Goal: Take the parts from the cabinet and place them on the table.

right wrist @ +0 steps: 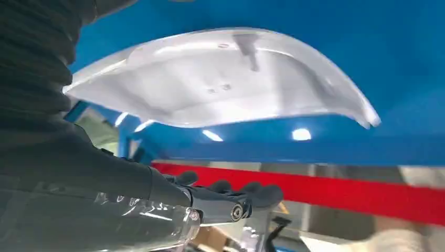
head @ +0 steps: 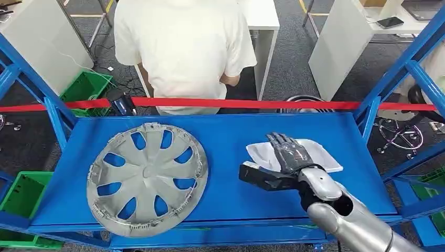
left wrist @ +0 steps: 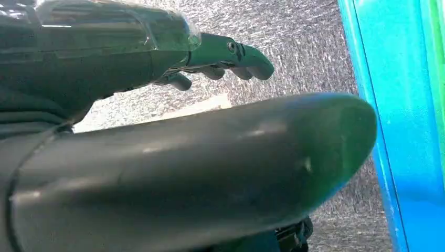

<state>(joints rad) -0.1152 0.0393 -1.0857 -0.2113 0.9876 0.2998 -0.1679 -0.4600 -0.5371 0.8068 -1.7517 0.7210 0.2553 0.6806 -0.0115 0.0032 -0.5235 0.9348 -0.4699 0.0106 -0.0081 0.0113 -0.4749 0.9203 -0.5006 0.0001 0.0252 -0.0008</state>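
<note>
Flanking white part point(head: 320, 155) (leftward): hubcap point(head: 147, 178)

The big blue shelf point(head: 225, 157) of the cabinet is flat, with blue bars going up at its corners. Two things lie on it. A round grey wheel cover point(head: 147, 178) with curved holes lies flat at about 8 o'clock, and its near edge reaches the front of the shelf. A white curved part point(head: 320, 155) lies at about 3 o'clock, well apart from the wheel cover. In the right wrist view the white part point(right wrist: 220, 79) rests on the blue shelf point(right wrist: 399, 63).
</note>
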